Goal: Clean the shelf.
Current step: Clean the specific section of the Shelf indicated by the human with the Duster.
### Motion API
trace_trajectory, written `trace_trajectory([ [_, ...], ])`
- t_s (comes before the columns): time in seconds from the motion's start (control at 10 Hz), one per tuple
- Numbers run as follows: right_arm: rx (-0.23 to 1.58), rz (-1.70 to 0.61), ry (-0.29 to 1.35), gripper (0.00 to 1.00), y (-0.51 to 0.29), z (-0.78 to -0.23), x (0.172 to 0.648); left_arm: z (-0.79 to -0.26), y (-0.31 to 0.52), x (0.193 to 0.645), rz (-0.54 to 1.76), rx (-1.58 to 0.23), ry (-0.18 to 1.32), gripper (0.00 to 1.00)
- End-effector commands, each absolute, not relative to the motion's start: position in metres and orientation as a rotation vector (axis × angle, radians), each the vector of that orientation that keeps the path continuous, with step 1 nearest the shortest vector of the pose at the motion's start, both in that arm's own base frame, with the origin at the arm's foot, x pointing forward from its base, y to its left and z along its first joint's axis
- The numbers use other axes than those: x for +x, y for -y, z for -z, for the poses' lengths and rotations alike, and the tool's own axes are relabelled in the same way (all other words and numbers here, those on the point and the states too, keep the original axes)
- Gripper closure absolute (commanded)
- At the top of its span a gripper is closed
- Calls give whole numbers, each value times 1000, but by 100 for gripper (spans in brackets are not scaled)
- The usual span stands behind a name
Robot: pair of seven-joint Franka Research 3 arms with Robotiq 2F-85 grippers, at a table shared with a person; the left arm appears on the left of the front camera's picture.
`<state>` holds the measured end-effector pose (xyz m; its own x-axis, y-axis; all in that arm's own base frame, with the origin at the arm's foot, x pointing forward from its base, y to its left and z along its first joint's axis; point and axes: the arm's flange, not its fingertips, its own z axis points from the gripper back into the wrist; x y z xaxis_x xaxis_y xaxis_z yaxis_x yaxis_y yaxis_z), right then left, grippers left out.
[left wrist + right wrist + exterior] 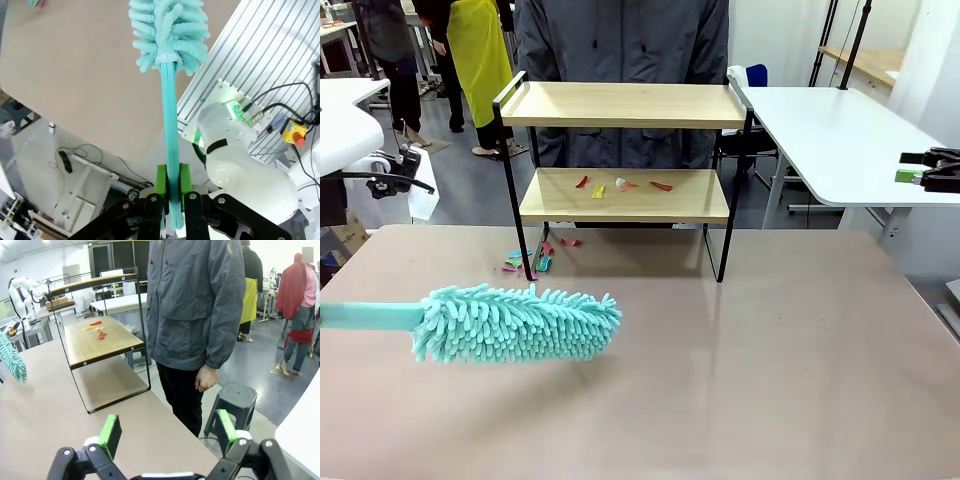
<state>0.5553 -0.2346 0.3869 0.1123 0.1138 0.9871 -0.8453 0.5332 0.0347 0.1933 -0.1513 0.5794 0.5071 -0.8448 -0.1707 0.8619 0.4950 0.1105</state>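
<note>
The shelf (620, 106) stands at the table's far middle, two wooden boards in a black frame. Small red, yellow and white scraps (620, 185) lie on its lower board, and more scraps (528, 262) lie on the table by its front left leg. A teal fluffy duster (515, 322) hovers over the table's left side, short of the shelf, its handle running off to the left. My left gripper (170, 187) is shut on the duster's handle (169, 115). Off the table's right side, my right gripper (167, 432) is open and holds nothing, with the shelf (100, 342) ahead of it.
A person in a grey jacket (620, 40) stands right behind the shelf, one hand (205, 379) hanging down. A white table (840, 140) is at the back right. A black stool (232, 402) stands on the floor beside the person.
</note>
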Motion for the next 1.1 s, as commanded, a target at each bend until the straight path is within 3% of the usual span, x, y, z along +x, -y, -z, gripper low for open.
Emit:
trace_trajectory([
  [0.0, 727, -808, 1265, 0, 233, -389, 556, -580, 147, 193, 1053, 187, -93, 87],
  [1.0, 727, -808, 1265, 0, 233, -389, 556, -580, 147, 193, 1053, 187, -93, 87],
])
